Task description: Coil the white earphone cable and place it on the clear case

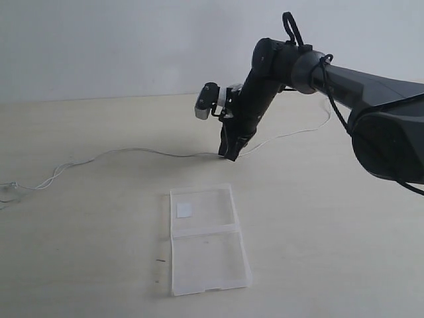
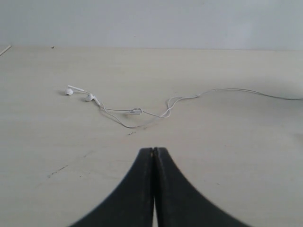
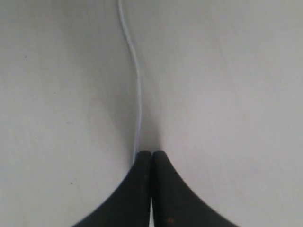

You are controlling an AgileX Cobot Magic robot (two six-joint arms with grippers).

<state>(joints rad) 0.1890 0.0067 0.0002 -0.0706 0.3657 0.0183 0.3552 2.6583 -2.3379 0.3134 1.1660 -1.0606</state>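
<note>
We see our right pincer pressed together, tips touching the thin white earphone cable, the flat clear case nearby; left pincer likewise together.

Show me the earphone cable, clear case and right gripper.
white earphone cable [image 2: 69, 91], left wrist view, on an earbud.
clear case [image 1: 209, 264], exterior view, bare nearer half.
right gripper [image 3: 151, 154], right wrist view, shut fingertips.

It looks like a lab: bare table, blank wall (white), robot arm.
</note>
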